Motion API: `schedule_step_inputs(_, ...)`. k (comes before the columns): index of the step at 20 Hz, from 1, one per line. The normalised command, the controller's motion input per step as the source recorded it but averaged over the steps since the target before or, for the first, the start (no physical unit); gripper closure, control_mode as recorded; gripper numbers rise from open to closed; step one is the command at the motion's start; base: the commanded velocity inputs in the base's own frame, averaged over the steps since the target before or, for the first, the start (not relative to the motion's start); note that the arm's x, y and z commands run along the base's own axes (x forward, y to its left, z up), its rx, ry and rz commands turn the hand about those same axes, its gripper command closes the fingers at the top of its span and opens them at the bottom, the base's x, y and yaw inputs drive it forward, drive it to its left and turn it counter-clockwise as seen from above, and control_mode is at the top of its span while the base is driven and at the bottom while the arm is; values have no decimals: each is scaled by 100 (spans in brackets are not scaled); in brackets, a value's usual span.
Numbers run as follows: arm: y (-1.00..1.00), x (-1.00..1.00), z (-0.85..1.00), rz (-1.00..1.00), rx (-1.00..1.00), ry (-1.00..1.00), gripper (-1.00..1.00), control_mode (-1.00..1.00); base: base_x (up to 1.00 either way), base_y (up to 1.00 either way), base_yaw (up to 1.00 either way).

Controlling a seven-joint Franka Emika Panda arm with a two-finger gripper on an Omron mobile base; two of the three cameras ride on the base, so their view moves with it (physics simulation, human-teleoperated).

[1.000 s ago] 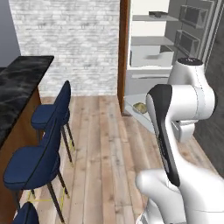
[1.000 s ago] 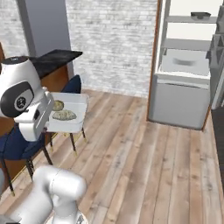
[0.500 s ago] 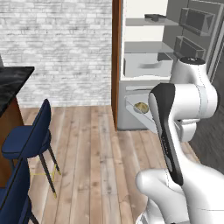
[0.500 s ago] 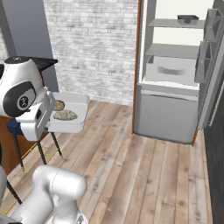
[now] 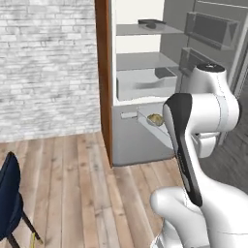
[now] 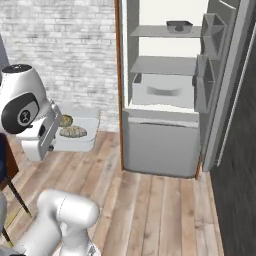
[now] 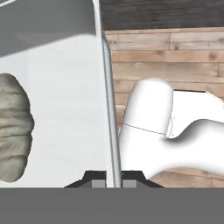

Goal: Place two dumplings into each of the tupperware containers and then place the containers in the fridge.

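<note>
Gripper [image 7: 106, 183] pinched on the rim of the whitish container [image 6: 86, 131] — mid-left of the right base view. Two dumplings [image 6: 73, 131] inside; open fridge [image 6: 165, 100] upper right.

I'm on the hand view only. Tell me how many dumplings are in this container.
Observer: Two dumplings lie in the whitish container, seen from the right base view.
Operator: Confirm the fridge door is open.
Observer: It is open; the fridge shows its shelves and the grey drawer in the right base view.
Operator: Report anything already inside it.
Observer: A dark shallow container sits on the top shelf; its contents cannot be made out.
Operator: Give me the grip.
Observer: The gripper is shut on the whitish container's wall.
</note>
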Motion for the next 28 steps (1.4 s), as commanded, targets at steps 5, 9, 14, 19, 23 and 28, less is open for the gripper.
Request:
schedule_step_inputs(5, 0, 0, 0, 0, 0, 0, 100, 100, 100, -65, -13)
schedule_step_inputs(9, 0, 0, 0, 0, 0, 0, 100, 100, 100, -20, -1)
schedule_step_inputs(14, 0, 0, 0, 0, 0, 0, 100, 100, 100, -25, 0)
schedule_step_inputs(19, 0, 0, 0, 0, 0, 0, 100, 100, 93, -46, 0)
schedule_step_inputs(23, 0, 0, 0, 0, 0, 0, 100, 100, 86, -38, 0)
schedule_step_inputs(28, 0, 0, 0, 0, 0, 0, 100, 100, 56, -6, 0)
